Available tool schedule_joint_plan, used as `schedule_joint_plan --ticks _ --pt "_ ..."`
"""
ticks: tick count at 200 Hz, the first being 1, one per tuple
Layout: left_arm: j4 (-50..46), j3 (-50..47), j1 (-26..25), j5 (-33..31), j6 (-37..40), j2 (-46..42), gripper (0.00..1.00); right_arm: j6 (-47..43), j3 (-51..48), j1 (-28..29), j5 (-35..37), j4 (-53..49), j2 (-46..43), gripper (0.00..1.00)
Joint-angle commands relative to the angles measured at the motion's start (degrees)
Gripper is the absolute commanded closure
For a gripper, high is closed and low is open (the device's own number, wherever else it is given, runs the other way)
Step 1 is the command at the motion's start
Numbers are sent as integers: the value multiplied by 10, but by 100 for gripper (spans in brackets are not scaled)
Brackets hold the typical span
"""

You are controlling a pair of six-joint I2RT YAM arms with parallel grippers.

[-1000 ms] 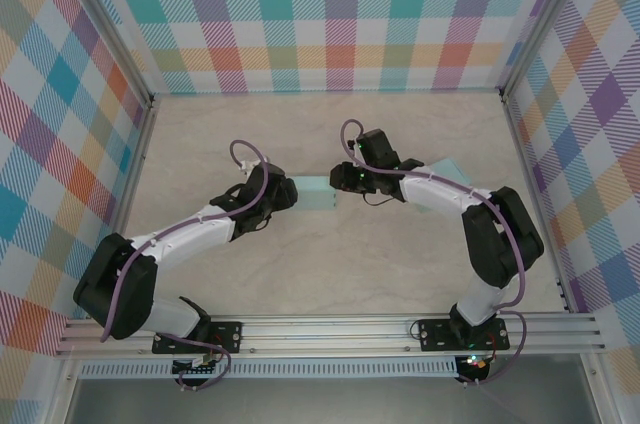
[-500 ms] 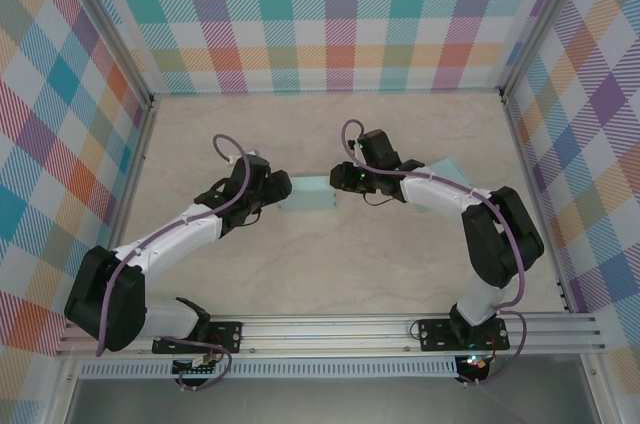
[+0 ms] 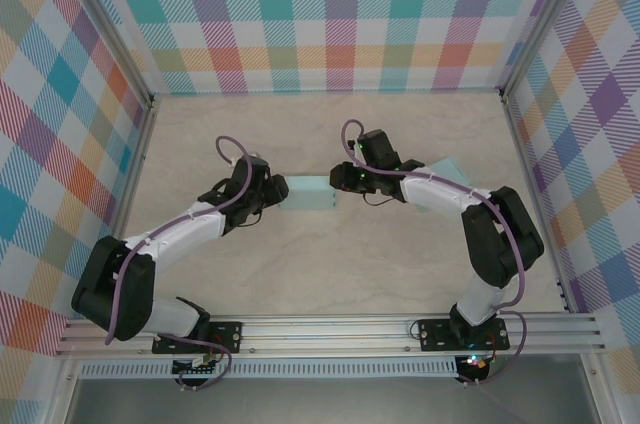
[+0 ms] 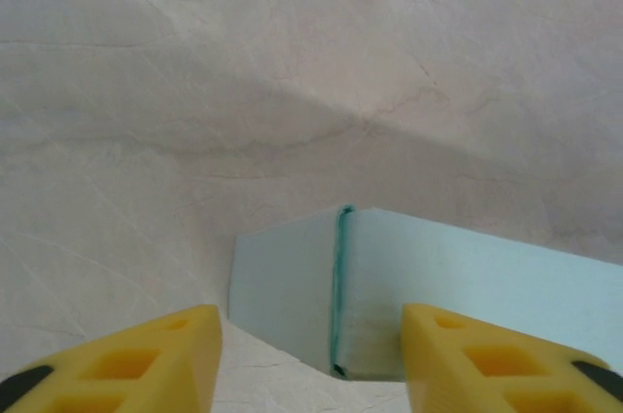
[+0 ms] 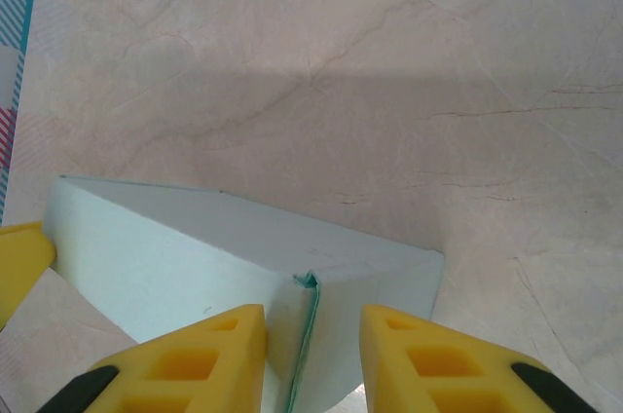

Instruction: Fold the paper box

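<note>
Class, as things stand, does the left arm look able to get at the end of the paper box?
Probably yes: the jaws of the left gripper stand apart, the end of the paper box already lies between them, and nothing blocks the way.

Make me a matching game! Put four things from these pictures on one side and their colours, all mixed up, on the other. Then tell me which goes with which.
Things:
1. paper box
2. left pincer, its fingers
3. cable on the left arm
4. table

Colours:
A. purple
B. pale marbled beige
C. yellow
D. pale blue-green

Pairs: 1-D, 2-C, 3-A, 4-B
</note>
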Motion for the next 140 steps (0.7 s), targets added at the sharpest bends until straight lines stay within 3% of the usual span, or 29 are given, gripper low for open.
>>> schedule_joint_plan --ticks 1,18,45,56,74,90,120,140 --pt "-25 -32 13 -13 -1 10 59 -8 -16 0 15 -69 18 69" --pt "-29 -42 16 -22 -4 0 66 -8 -16 0 14 -69 19 69" --pt "-23 -35 17 -22 34 -27 65 -9 -14 0 12 -70 18 69" --pt "-1 -30 17 -4 72 -48 54 -11 -12 0 12 -73 17 69" --pt "54 -27 16 54 176 -88 22 -14 -7 0 13 -77 15 69" --pt "89 -24 16 107 300 -115 2 -16 -3 0 14 -80 13 69" --pt "43 11 15 165 525 -101 0 -16 1 0 12 -83 14 69" --pt "-12 45 15 188 611 -73 0 -17 4 0 12 -85 14 69"
